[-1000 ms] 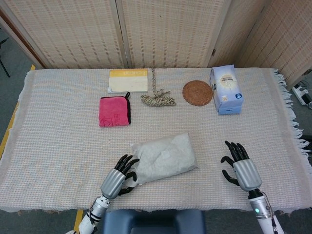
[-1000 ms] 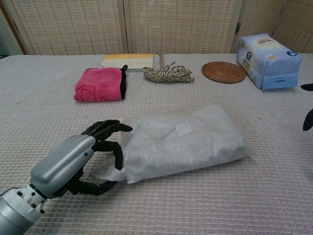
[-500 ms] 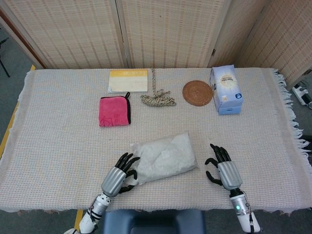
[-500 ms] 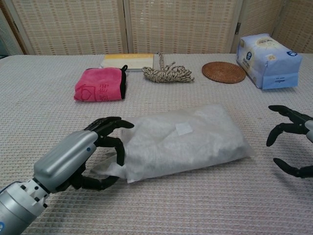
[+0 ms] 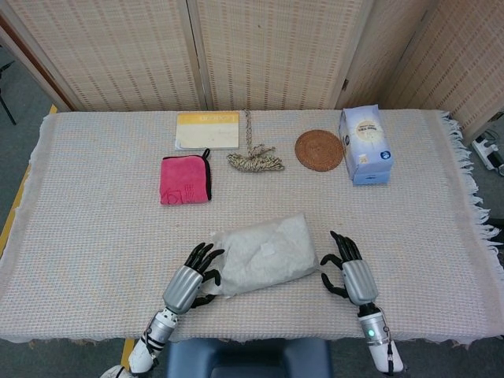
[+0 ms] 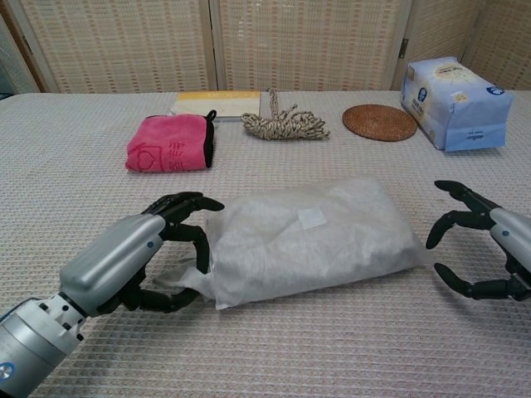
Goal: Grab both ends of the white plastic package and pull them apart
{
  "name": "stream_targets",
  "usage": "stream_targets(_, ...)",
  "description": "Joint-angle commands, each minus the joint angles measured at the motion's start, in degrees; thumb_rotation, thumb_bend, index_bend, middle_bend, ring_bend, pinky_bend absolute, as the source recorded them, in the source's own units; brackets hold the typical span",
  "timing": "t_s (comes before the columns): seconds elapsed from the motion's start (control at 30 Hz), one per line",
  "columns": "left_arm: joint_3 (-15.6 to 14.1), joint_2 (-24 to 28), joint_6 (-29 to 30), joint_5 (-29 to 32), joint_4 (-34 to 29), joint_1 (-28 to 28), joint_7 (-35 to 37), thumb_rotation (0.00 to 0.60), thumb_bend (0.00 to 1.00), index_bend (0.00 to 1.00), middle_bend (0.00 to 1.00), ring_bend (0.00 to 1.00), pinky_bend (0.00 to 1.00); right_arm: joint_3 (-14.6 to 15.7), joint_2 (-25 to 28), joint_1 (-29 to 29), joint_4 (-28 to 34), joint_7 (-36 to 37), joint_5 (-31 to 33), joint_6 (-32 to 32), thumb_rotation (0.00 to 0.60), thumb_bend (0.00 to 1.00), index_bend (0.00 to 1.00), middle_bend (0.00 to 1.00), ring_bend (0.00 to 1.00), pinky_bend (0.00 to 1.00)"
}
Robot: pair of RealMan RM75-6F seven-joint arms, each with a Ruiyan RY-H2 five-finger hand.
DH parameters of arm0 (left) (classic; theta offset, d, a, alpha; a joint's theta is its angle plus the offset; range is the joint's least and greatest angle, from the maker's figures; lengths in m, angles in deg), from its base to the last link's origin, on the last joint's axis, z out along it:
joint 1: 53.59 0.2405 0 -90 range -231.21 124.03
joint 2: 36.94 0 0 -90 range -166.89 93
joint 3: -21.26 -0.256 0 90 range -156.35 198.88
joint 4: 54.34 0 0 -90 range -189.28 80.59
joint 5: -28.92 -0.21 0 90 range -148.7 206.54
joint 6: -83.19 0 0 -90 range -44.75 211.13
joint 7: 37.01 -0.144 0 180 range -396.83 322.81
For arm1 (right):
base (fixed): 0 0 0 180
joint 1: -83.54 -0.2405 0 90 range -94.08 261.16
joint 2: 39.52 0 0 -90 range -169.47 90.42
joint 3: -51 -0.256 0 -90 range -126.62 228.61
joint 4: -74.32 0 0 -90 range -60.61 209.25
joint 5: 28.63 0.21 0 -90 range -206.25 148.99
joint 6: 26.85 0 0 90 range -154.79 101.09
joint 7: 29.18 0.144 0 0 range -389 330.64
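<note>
A big desk point(image 5: 94, 228) with a woven cloth on it holds everything. The white package point(image 5: 264, 253) lies flat near the front edge, in the middle, between the two hands. The left hand point(image 5: 191, 277) is at the left end of the package, with its dark fingers point(image 6: 184, 204) curled around that end, some on top and the thumb low by the cloth; it looks like it grips the bag's edge, but how tight I cannot tell. Its gray arm comes up from the front edge and leans toward the package. The right hand point(image 5: 346, 268) is just beside the right end of the package, open like a claw with its fingers spread and bent, holding nothing and not touching the bag. At the back of the desk are a blue tissue pack point(image 5: 365, 146), a yellow book point(image 5: 207, 130), a pink cloth point(image 5: 186, 179), a round brown mat point(image 5: 319, 150) and a small pile of rope point(image 5: 255, 160).
</note>
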Motion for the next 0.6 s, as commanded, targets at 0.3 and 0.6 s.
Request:
stream_targets(0.3,0.5,0.1,-0.1,0.5,0.5,-0.6,0.3,0.595,0.55,0.76,0.18,0.00,0.05,-0.4,-2.8,-0.9,-3.9,1.1,0.8,-0.8,0.600,0.38,0.46,0.00,0.00,0.00)
stream_targets(0.6,0.6,0.2,-0.3,1.1,1.0,-0.8,0.7,0.595,0.55,0.76,0.18,0.00,0.05,-0.6,-4.3,-1.4,-6.2,2.6,1.4,-1.0,0.600,0.38,0.47,0.00,0.00,0.00)
